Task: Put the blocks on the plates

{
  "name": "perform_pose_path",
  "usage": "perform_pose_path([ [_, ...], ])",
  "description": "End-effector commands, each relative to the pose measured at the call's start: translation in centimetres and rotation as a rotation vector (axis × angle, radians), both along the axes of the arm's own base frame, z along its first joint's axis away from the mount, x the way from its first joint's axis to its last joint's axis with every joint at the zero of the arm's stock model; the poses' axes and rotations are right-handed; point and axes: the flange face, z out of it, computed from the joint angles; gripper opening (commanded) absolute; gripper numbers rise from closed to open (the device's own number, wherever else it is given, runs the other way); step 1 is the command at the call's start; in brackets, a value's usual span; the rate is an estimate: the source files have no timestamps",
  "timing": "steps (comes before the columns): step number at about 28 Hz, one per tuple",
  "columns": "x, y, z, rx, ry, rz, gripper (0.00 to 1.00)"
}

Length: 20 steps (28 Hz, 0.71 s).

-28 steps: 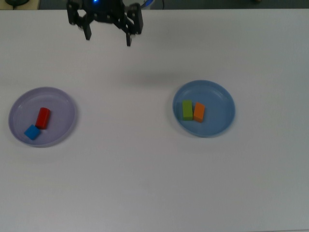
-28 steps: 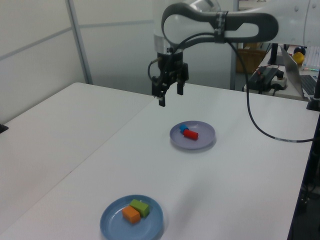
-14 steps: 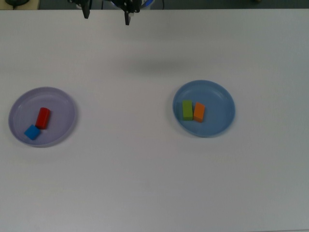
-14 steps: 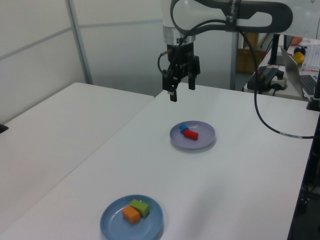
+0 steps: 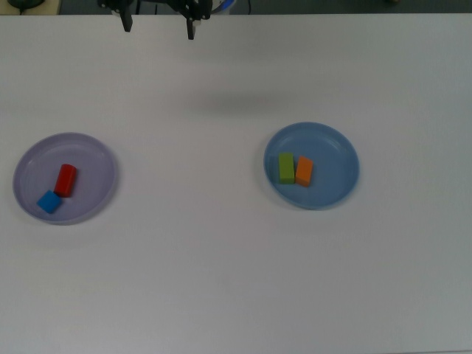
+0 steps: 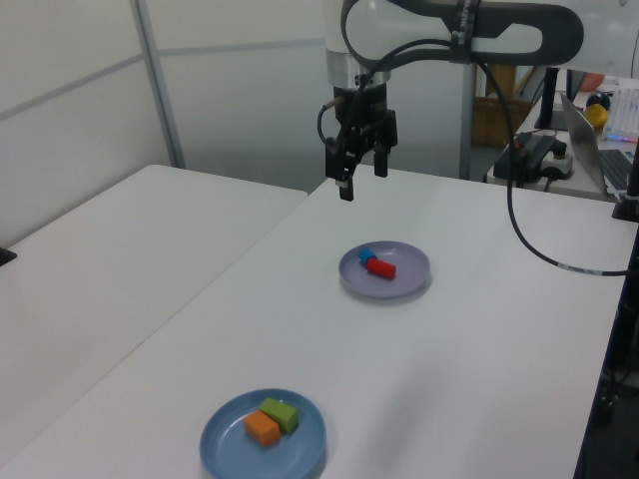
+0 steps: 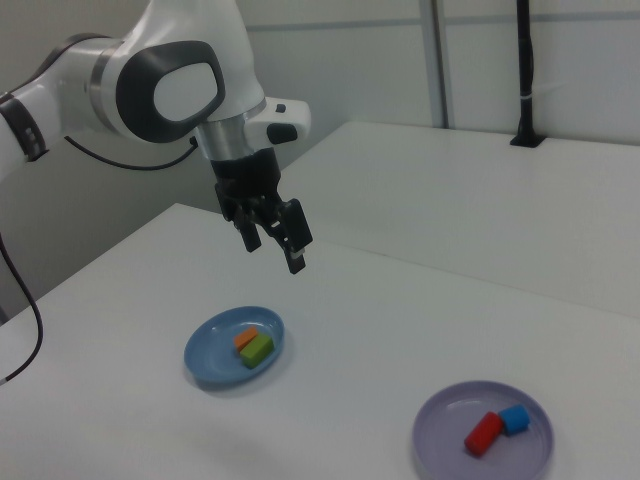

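The gripper (image 7: 274,244) hangs open above the table (image 7: 380,300). The blue plate (image 7: 234,349) holds green and orange blocks. The purple plate (image 7: 484,432) holds red and blue ones.

single white panda arm with black joint bands, bent over at the elbow, wrist pointing straight down. black gripper (image 6: 360,184) hangs high in the air, touching nothing. fingers (image 6: 345,189) spread wide apart, nothing between them, tips pointing down. in the right view the gripper (image 7: 274,251) sits below the big white wrist link, slightly tilted. in the top view only the two fingertips (image 5: 190,31) poke in at the upper edge; rest of the arm is out of frame.
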Motion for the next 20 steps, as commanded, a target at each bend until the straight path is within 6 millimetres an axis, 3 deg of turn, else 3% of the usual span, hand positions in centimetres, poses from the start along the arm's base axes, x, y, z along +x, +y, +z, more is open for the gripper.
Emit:
perform_pose_path([
  [1, -0.04, -0.57, -0.22, 0.007, -0.013, 0.072, 1.00],
  [20, 0.21, -0.85, -0.56, 0.007, -0.010, 0.066, 1.00],
])
